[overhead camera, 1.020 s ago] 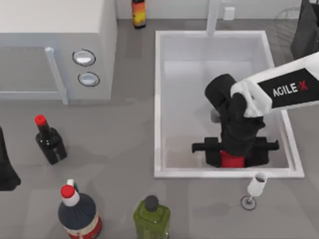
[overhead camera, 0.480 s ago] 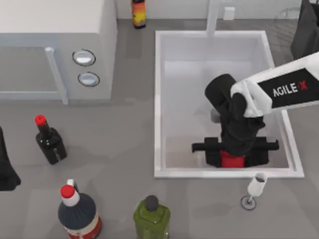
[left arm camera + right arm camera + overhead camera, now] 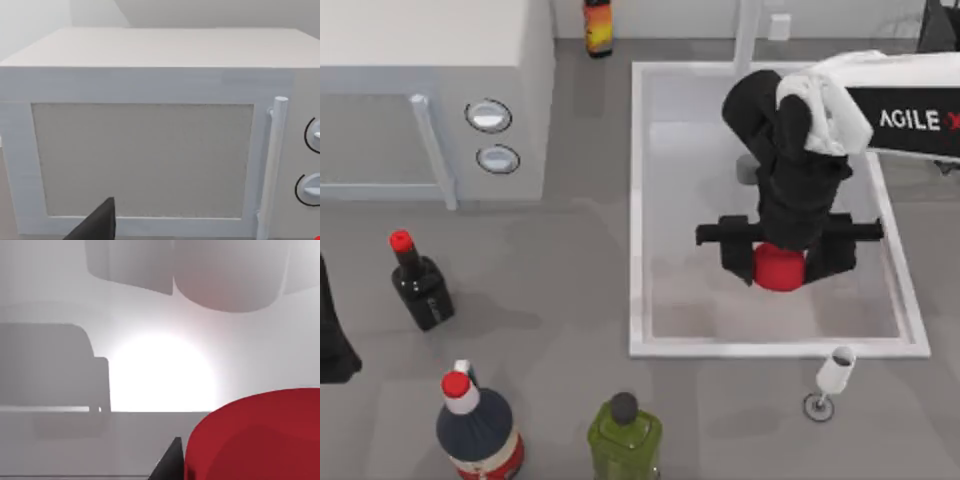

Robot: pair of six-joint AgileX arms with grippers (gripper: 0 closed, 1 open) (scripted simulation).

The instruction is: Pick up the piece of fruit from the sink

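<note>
The piece of fruit (image 3: 779, 272) is a smooth bright-red lump held between the black fingers of my right gripper (image 3: 782, 258), which is shut on it. Fruit and gripper hang over the middle of the sink (image 3: 636, 200), a white rectangular basin with a pale grey floor, and cast a shadow on that floor. The right wrist view has the fruit (image 3: 255, 435) close up, with the sink floor (image 3: 150, 375) below it. My left arm (image 3: 330, 340) stays parked at the table's left edge, facing the microwave.
A white microwave (image 3: 430, 90) stands at the back left. In front of it are a dark red-capped bottle (image 3: 418, 285), a round red-capped bottle (image 3: 475, 425) and a green bottle (image 3: 623, 435). A wine glass (image 3: 832, 380) stands by the sink's front rim and a faucet (image 3: 748, 30) behind it.
My right gripper has risen from the sink's front part and moved toward its middle, carrying the fruit off the floor. The left arm has not moved.
</note>
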